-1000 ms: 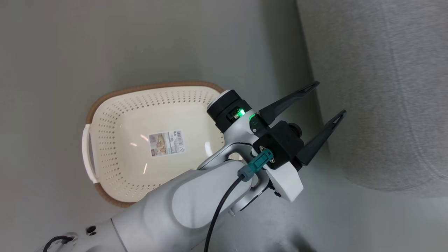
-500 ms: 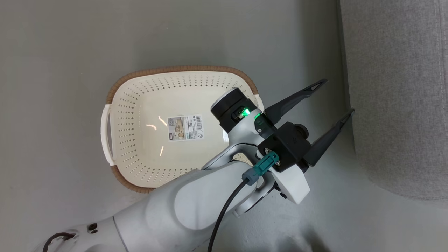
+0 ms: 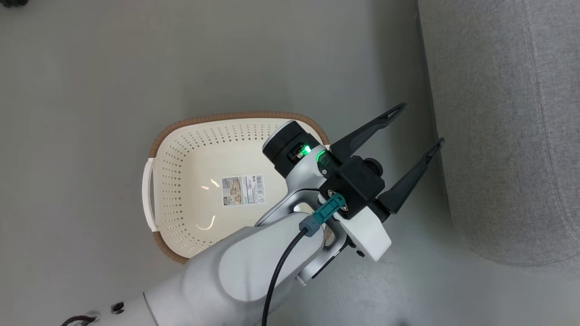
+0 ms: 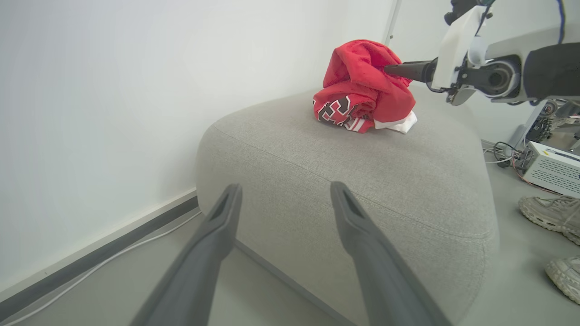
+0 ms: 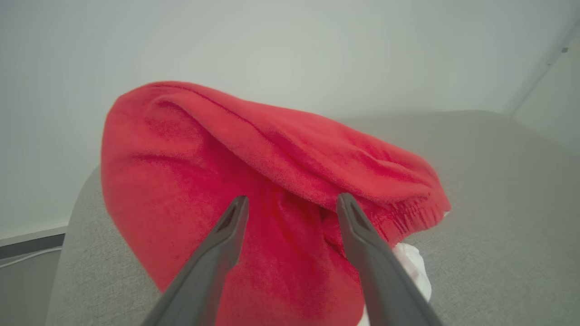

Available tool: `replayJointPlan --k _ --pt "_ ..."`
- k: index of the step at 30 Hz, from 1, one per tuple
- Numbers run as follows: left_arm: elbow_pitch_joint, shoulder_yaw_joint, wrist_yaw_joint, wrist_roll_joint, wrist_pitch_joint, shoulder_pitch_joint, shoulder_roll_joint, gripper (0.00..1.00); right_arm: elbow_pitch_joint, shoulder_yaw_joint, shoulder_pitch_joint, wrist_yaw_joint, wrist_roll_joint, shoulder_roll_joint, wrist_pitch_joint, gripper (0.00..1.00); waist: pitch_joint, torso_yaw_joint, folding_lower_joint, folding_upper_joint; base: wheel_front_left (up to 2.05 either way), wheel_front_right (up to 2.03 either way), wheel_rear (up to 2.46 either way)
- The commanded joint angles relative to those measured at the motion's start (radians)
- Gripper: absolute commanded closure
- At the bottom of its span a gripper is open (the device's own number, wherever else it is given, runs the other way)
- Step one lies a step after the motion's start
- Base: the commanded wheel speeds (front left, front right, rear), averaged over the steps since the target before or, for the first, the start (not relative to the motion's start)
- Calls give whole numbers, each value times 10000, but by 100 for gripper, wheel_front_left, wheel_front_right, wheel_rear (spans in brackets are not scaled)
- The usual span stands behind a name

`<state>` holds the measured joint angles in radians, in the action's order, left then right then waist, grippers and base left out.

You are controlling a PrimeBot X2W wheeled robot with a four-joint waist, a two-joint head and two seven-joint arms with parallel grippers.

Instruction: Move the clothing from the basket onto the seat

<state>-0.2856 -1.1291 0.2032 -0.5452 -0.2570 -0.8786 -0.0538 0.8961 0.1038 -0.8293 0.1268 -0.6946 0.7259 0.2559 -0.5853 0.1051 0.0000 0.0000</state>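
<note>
Grey floor (image 3: pixel 90 68) carries the laundry basket (image 3: pixel 181 181), bare down to its label (image 3: pixel 242 190). Red jerseys (image 4: pixel 362 86) lie heaped on the sofa (image 4: pixel 362 181), where the right pincer (image 5: pixel 292 198) stands spread against them, clamping nothing. Back it straight out, lest cloth snag. Left pincer (image 3: pixel 422 123), spread wide, holds nothing.
</note>
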Motion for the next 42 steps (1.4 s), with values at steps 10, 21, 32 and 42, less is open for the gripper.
replayJointPlan --k 10,21,32,42 --pt "184 1398 -116 352 -47 1262 36 0 -2471 897 1691 39 -251 34 59 0 1320 -181 0 0 0 0 0" --pt "-235 3383 -353 987 -47 2945 36 0 -4425 1628 2609 39 -329 -791 59 0 2642 -675 0 0 0 0 0" --pt "-497 6300 -504 2096 -47 4725 20 0 -5366 2249 3582 39 63 -1584 59 0 3807 -935 0 0 0 0 0" --pt "-29 8807 -461 3087 -47 6652 0 0 -5885 1911 4793 39 893 -2351 59 0 4592 -1011 0 0 0 0 0"
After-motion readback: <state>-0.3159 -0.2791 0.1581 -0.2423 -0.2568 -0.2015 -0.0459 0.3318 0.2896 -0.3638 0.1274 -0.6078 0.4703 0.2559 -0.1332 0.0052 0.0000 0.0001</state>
